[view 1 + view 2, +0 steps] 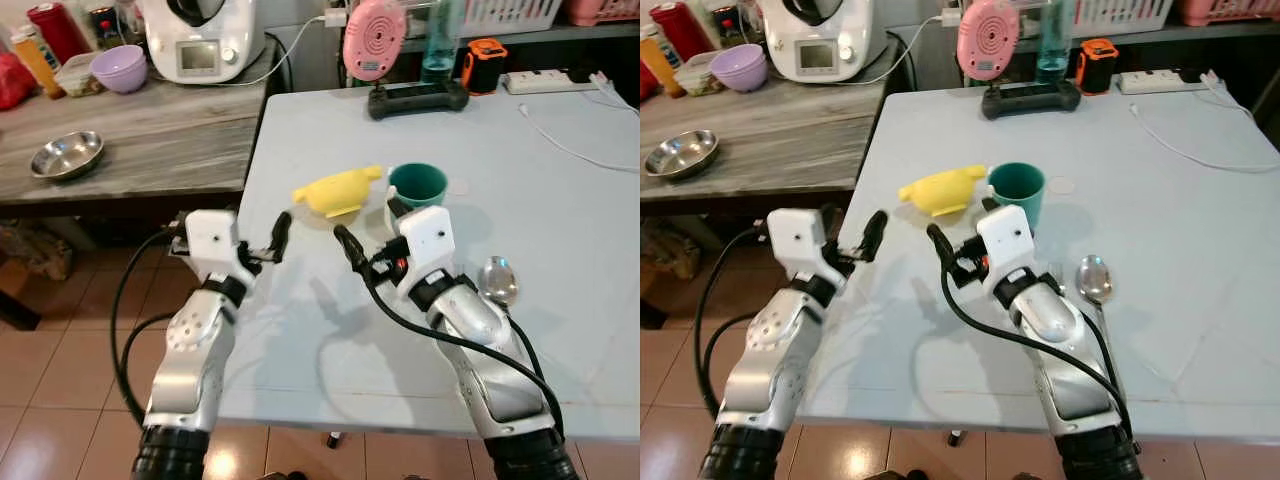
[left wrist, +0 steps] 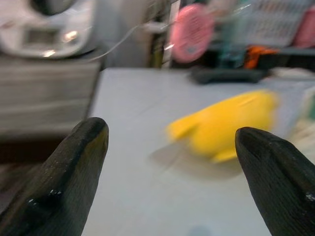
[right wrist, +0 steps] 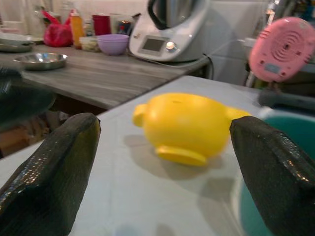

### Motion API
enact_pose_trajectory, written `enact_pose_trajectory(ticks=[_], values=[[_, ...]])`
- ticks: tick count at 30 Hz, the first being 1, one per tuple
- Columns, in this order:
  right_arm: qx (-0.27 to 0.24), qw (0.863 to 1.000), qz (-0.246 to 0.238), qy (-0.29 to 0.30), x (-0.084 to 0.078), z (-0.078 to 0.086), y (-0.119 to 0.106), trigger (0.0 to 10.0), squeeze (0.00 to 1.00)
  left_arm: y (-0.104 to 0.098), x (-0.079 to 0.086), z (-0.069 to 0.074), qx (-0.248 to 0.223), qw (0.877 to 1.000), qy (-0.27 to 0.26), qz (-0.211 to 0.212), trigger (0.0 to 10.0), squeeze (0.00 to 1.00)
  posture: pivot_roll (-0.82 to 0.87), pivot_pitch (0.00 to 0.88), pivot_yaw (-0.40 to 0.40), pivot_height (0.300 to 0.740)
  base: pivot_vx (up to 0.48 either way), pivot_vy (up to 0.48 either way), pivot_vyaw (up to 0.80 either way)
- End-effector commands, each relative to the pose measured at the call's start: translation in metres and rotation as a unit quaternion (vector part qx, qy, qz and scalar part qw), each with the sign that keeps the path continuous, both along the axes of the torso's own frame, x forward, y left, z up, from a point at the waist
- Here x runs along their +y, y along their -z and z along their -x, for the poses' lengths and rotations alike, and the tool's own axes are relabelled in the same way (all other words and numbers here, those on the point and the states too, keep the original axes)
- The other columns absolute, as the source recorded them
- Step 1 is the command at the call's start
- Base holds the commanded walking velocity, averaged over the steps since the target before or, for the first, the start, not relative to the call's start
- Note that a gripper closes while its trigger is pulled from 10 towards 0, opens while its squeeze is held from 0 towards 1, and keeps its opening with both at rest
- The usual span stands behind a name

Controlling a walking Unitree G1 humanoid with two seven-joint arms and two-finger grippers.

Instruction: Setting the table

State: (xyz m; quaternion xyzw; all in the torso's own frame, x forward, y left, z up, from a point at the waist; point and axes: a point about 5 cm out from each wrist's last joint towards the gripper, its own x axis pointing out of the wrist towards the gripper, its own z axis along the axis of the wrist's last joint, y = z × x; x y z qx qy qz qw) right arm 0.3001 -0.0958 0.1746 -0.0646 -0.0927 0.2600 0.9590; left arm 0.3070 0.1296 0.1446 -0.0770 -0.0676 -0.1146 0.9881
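A yellow bowl [image 1: 340, 190] with small handles lies on the white table [image 1: 560, 230]. A green cup [image 1: 418, 185] stands right beside it. A metal spoon [image 1: 498, 280] rests on the table next to my right forearm. My left gripper [image 1: 852, 235] is open and hovers at the table's left edge, short of the bowl [image 2: 226, 125]. My right gripper [image 1: 372, 228] is also open, empty, and just in front of the bowl [image 3: 189, 123] and the cup [image 3: 290, 162].
A wooden counter [image 1: 150, 140] on the left carries a steel bowl [image 1: 66, 153], a purple bowl [image 1: 119, 66] and a white kitchen machine [image 1: 200, 40]. At the table's far edge stand a pink fan [image 1: 374, 38], a black controller [image 1: 417, 98] and a power strip [image 1: 545, 82].
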Motion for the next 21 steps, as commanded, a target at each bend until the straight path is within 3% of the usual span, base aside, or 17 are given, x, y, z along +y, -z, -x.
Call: enact_pose_trajectory(ticks=[1,10,15,17,21], values=[[0.009,1.000,0.001,-0.006,0.004,-0.004,0.005,10.0,0.05,0.000,0.012,0.006,-0.007,1.000,-0.023,-0.013,10.0,0.00,-0.15,0.102,0.110,0.740,0.000,0.000,0.00],[0.005,1.000,0.001,-0.014,0.011,-0.015,0.009,10.0,0.04,0.023,0.015,0.029,0.022,0.999,-0.035,-0.032,10.0,0.00,-0.11,0.104,0.107,0.740,0.000,0.000,0.00],[-0.011,1.000,-0.003,-0.015,0.023,-0.031,-0.002,10.0,0.04,0.033,0.017,0.044,0.036,0.998,-0.029,-0.053,10.0,0.00,-0.10,0.116,0.108,0.740,0.000,0.000,0.00],[-0.027,1.000,-0.002,-0.009,0.032,-0.045,-0.014,10.0,0.04,0.039,0.020,0.054,0.048,0.997,-0.028,-0.060,10.0,0.00,-0.08,0.130,0.102,0.740,0.000,0.000,0.00],[-0.039,0.999,0.002,0.004,0.039,-0.059,-0.026,10.0,0.03,0.040,0.022,0.061,0.053,0.996,-0.031,-0.059,10.0,0.00,-0.06,0.142,0.095,0.740,0.000,0.000,0.00]])
